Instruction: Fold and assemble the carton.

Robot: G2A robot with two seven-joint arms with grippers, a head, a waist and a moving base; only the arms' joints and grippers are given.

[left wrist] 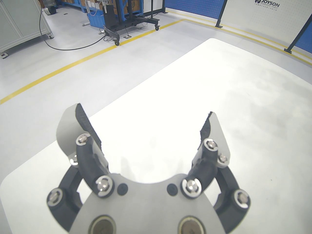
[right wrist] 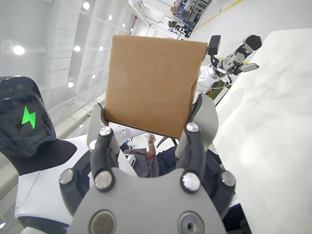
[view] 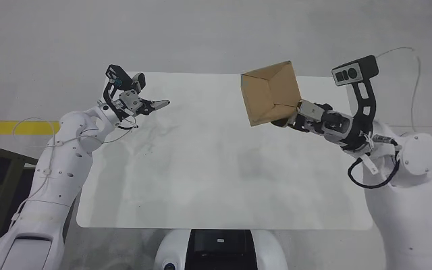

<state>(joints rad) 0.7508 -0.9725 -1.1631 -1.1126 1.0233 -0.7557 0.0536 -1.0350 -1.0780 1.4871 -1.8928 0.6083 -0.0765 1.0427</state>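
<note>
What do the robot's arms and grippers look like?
The left arm and right arm have smooth white shells, with black camera brackets at the wrists. A black cable loops by the right arm. The left gripper and right gripper have silver finger plates, black linkages and round screws.

Carton (view: 270, 91): plain brown cardboard, erected into a box with 1 side open.
Pose: lifted and tilted; interior walls visible from above, 1 flat outer face toward the right wrist camera.
Support: lower edge clamped between the fingers of the right gripper (view: 291, 116).
Position: above the far right part of the table (view: 202, 175).
</note>
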